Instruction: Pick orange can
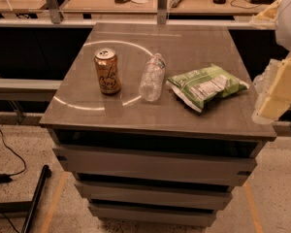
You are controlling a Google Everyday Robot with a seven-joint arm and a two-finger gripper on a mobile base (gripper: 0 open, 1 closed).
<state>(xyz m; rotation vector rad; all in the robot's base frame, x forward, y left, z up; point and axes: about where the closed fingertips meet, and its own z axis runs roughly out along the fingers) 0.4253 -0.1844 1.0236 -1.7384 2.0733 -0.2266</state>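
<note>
Dark grey-brown worktop (199, 125) on a cabinet (153, 194) with three pale drawer fronts (155, 163). Faint white ring (77, 105) on the worktop's left half. Beyond the far edge: cluttered wooden desks (87, 4), two metal posts (51, 3). Grey rail (24, 85) past the left edge. Speckled floor (276, 188), orange tape lines (53, 203) below the front corners, black cable (9, 154) and black pole (35, 198) front-left. Dim warm light. The gripper (276, 93) hangs just off the right edge.
</note>
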